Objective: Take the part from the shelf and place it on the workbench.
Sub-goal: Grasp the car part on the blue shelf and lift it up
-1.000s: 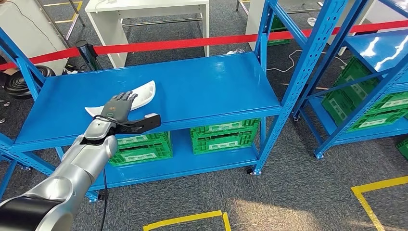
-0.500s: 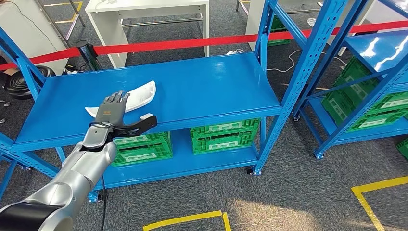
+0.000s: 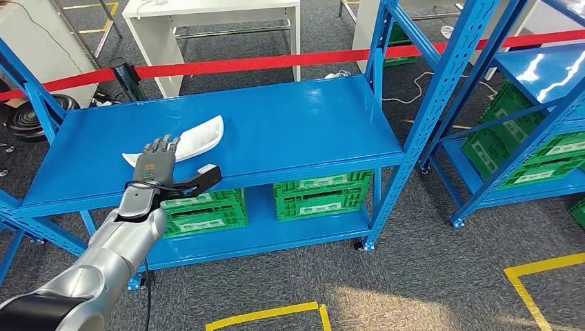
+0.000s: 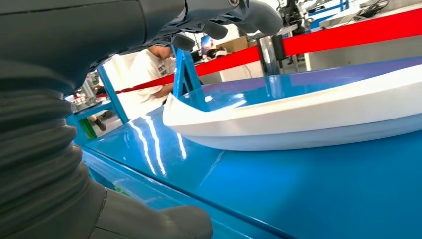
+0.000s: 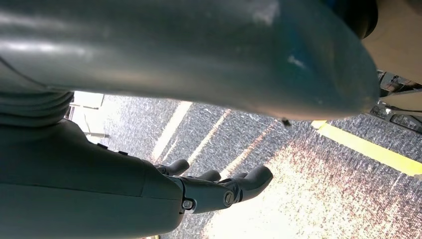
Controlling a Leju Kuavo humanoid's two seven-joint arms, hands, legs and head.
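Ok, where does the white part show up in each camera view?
Head view: the white part lies on the blue shelf, just beyond the left hand.
Left wrist view: the part spans the middle of the picture, on the shelf, past the hand.
Right wrist view: not in it; the right hand hangs over the floor.
Shared landmark: the red tape behind the shelf.

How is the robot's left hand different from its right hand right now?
The left hand is stretched out over the blue shelf, just by the white part; the right hand hangs over speckled grey floor with yellow lines. The left hand's thumb sticks out wide to the side; the right hand's fingers are loosely bent. Both are dark grey, and both hold nothing.
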